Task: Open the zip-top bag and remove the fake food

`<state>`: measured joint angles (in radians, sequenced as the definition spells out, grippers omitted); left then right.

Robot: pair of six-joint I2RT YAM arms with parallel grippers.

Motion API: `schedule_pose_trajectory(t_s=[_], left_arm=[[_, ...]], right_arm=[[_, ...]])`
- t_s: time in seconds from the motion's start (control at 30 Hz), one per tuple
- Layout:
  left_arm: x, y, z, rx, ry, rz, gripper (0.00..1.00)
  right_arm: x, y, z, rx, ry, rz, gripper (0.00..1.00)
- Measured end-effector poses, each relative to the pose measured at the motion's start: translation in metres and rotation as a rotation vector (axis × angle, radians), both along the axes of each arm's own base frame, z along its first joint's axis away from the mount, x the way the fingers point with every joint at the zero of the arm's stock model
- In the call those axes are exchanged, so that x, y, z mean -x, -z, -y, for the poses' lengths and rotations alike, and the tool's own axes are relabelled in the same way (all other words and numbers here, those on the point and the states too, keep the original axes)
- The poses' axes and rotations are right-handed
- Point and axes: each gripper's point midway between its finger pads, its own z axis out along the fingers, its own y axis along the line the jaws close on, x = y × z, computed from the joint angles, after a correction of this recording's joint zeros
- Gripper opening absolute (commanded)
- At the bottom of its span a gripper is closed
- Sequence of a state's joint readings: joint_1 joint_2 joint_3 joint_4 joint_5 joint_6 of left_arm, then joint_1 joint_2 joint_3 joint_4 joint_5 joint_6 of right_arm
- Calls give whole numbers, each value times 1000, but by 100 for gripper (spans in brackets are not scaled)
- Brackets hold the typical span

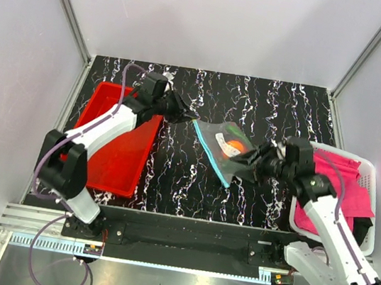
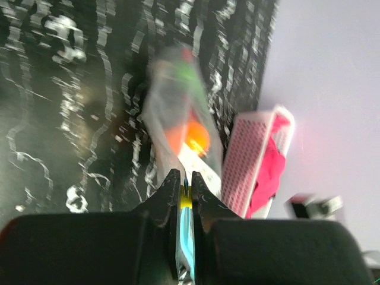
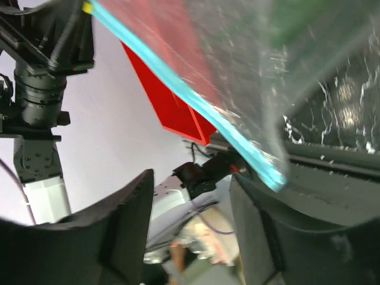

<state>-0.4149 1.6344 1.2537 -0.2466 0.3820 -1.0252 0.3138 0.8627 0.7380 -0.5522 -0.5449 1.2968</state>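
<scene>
The clear zip-top bag [image 1: 220,147] stretches between my two grippers over the middle of the table. Its teal zip strip [image 1: 210,154] runs along the near edge. Inside show the orange fruit [image 1: 233,147] and something green [image 2: 187,74]; the other fake food is not distinct. My left gripper [image 1: 186,115] is shut on the strip's end at a yellow slider [image 2: 186,199]. My right gripper [image 1: 248,162] is open at the bag's other end. In the right wrist view [image 3: 190,178] the strip's end [image 3: 268,173] lies just above one finger, not between the jaws.
A red tray [image 1: 116,138] stands at the left under my left arm. A white basket [image 1: 365,172] holding a pink cloth [image 1: 338,186] stands at the right beside my right arm. Black marbled table surface [image 1: 268,104] lies beyond the bag.
</scene>
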Motion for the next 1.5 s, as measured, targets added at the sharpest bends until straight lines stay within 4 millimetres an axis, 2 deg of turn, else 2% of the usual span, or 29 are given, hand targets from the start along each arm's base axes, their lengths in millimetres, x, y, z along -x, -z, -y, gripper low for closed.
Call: schedule_pose_trajectory(t_s=[0.1, 0.17, 0.27, 0.37, 0.5, 0.57, 0.7, 0.87, 1.0, 1.27, 1.5], left_arm=[[22, -24, 15, -1, 58, 69, 0], [38, -34, 27, -1, 99, 93, 0], [62, -38, 47, -7, 161, 101, 0], [76, -34, 57, -18, 195, 86, 0], [79, -31, 57, -32, 194, 78, 0], [79, -30, 55, -42, 191, 72, 0], [77, -36, 55, -44, 191, 82, 0], [75, -44, 57, -37, 191, 98, 0], [76, -43, 56, -41, 192, 92, 0], [76, -42, 56, -43, 194, 93, 0], [76, -42, 56, -46, 196, 96, 0]], right_arm=[[-15, -35, 1, 117, -92, 148, 70], [-26, -57, 1, 193, -166, 259, 75], [-40, -72, -1, 311, -283, 383, 78], [-49, -65, -2, 416, -390, 431, 77], [-50, -37, 0, 547, -544, 430, 73], [-44, -24, 2, 593, -613, 419, 72], [-30, -19, -2, 630, -708, 455, 65], [-7, 1, -12, 660, -824, 466, 52], [-1, 21, -6, 708, -849, 428, 52], [-6, 20, 1, 757, -830, 448, 54], [-9, 4, 1, 760, -804, 502, 53]])
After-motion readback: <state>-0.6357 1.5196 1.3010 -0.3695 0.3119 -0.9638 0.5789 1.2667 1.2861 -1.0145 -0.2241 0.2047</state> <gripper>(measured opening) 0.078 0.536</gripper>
